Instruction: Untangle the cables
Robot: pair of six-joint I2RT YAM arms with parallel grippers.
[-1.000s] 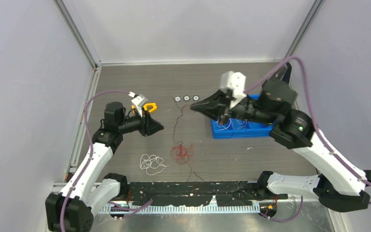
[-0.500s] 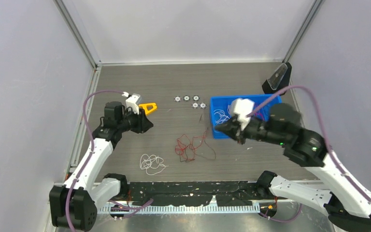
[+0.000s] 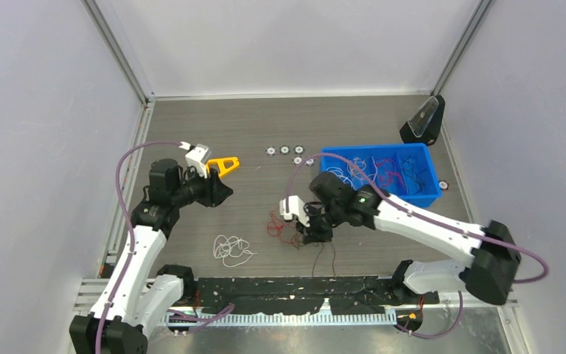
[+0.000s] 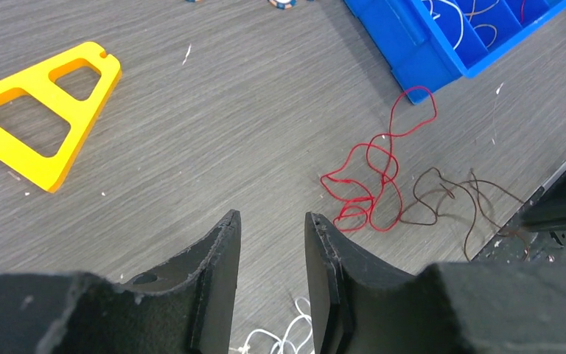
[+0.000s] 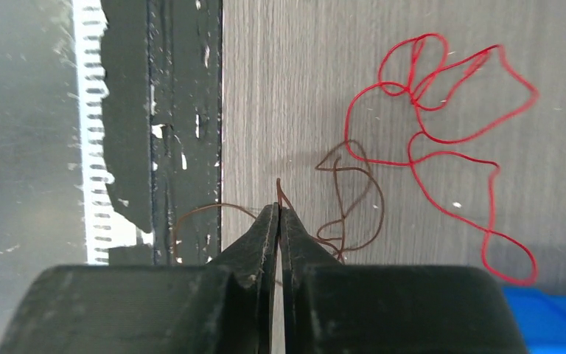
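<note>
Well, the table [image 3: 228, 125] is a dark grey laminate with a fine wood grain, flecked with pale specks. In the middle of it lie the loose cables [image 3: 284, 228]. One is a red cable [image 4: 372, 184], hair-thin and glossy, curled into several overlapping loops. The other is a brown cable [image 5: 354, 199], just as thin, whose loops cross the red one's at one edge.

The right gripper [image 5: 278, 210] points down at the near side of this pair. Its matte black jaws are pressed together on the brown cable, with a short end poking out past the tips. Next to them the brown strand arcs in front of the black strip [image 5: 177, 110], scuffed and peeling, that runs along the table's near edge.

A white cable [image 3: 232, 249] sits apart to the left in a small scribbled clump. The left gripper [image 4: 273, 217] hovers over the table left of the red loops, its rough-edged black jaws partly apart with nothing between them.

Beside it lies a flat yellow plastic triangle [image 4: 82, 122] with two cut-out windows and a small notch. A blue plastic bin [image 3: 421, 193], divided into compartments, holds more cables in white, red and dark tones. Five small round discs [image 3: 284, 150] lie left of the bin, and a black wedge-shaped stand [image 3: 421, 124] sits at the far right corner.
</note>
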